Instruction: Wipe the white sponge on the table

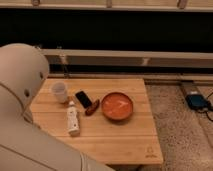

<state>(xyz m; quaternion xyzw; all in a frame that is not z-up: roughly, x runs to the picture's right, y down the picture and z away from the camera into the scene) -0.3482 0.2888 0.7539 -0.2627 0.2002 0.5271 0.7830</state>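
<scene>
The light wooden table [125,137] with a plank top fills the middle of the camera view, with a small dark logo [149,151] at its near right corner. No white sponge shows; it is hidden or out of view. My gripper is not in view. Only the big white body of my arm [20,100] shows, covering the left side and the table's near left corner.
On the table stand a white cup [59,91], a white labelled bottle [73,119] lying flat, a flat black object [83,98], a small brown object [93,107] and an orange bowl [118,106]. A blue device [196,101] lies on the floor at the right.
</scene>
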